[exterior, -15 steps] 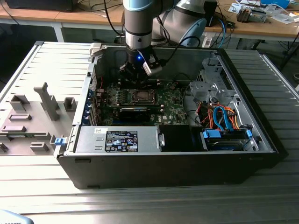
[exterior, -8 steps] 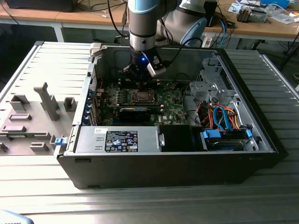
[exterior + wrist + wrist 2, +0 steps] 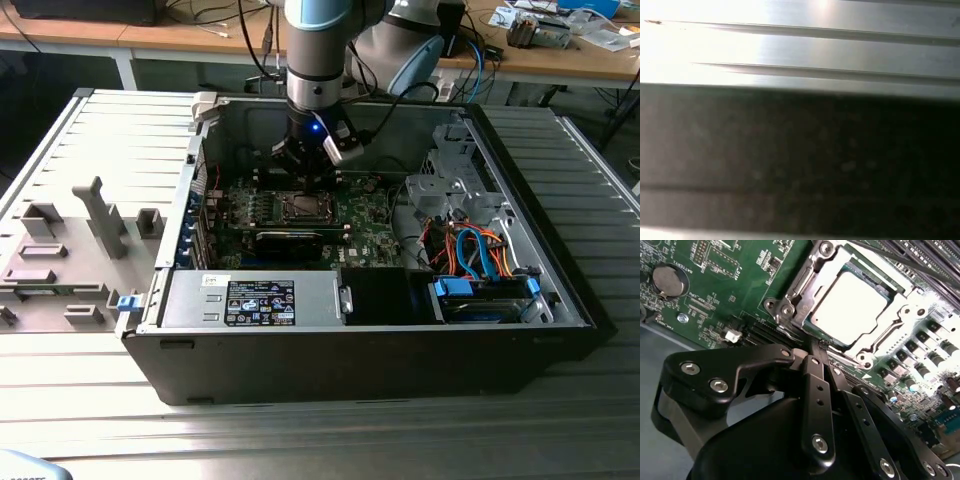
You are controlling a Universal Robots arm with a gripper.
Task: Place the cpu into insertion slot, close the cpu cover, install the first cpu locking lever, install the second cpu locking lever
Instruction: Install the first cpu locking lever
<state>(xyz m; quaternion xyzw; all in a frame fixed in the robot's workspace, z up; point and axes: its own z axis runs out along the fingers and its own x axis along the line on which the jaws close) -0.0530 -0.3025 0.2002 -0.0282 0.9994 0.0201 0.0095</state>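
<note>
One arm reaches down from the top of the exterior view into an open black computer case [image 3: 380, 350] lying on a ribbed metal table [image 3: 300, 440]. Its gripper [image 3: 303, 160] hangs low over the green circuit board [image 3: 365, 228], just behind the socket.

Fingers: in the second wrist view the two black fingers [image 3: 816, 390] are pressed together, tips meeting at a point with nothing visibly held between them. The gripper [image 3: 815, 347] tip sits at the back edge of the socket frame, touching or almost touching it; cannot tell which.

Cpu [image 3: 849, 302]: lies flat inside the insertion slot [image 3: 805, 330], its pale silver top showing through the square opening. Cpu cover [image 3: 890, 315]: down flat over the chip, its silvery frame surrounding the lid on all sides. In the exterior view the socket [image 3: 300, 207] reads as a small dark square with a bright rim, mid-board.

Other items: long black card [image 3: 290, 240] standing in front of the socket; round coin battery [image 3: 667, 280] on the board, well apart from the socket. Blue and orange cables [image 3: 475, 250] bunched toward the exterior view's right of the case. Grey tray with raised fixtures [image 3: 70, 250] on the table at the exterior view's left.

First wrist view: ribbed metal surface [image 3: 800, 50] above a dark band.
</note>
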